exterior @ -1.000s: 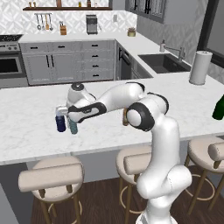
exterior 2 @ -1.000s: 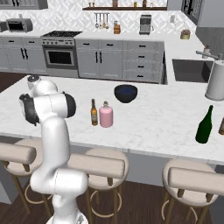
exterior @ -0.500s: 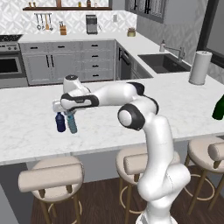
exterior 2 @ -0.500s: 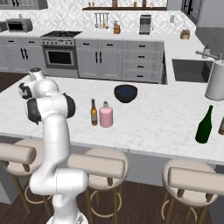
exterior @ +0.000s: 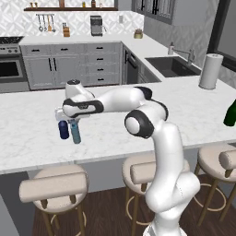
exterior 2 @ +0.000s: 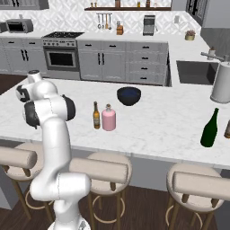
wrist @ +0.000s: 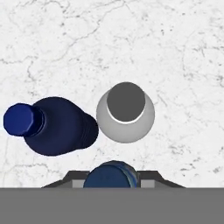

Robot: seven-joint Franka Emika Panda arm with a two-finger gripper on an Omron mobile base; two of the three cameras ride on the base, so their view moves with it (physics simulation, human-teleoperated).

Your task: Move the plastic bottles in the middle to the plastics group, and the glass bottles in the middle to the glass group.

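Note:
My gripper point(exterior: 72, 122) reaches to the left end of the island and is shut on the slim teal-blue plastic bottle point(exterior: 75, 134), which hangs upright below it. In the hand view the bottle's top point(wrist: 111, 173) sits between my gripper's point(wrist: 112, 183) dark fingers. Right beside it stand the squat navy-blue bottle point(exterior: 63, 130) point(wrist: 59, 127) and the clear greyish bottle point(wrist: 125, 113) with its cap. The brown bottle point(exterior 2: 96, 116) and the pink bottle point(exterior 2: 108, 119) stand together mid-counter. The tall dark green bottle point(exterior 2: 209, 129) point(exterior: 229, 114) stands far right.
A dark bowl point(exterior 2: 129, 95) sits behind the brown and pink bottles. A paper towel roll point(exterior: 208, 71) stands near the sink point(exterior: 173, 65). Stools point(exterior: 53, 184) line the island's front edge. Bare marble point(exterior: 27, 120) stretches left of the navy bottle.
The hand has shifted slightly left and the wrist has turned. The teal bottle stays in the jaws, close beside the navy bottle.

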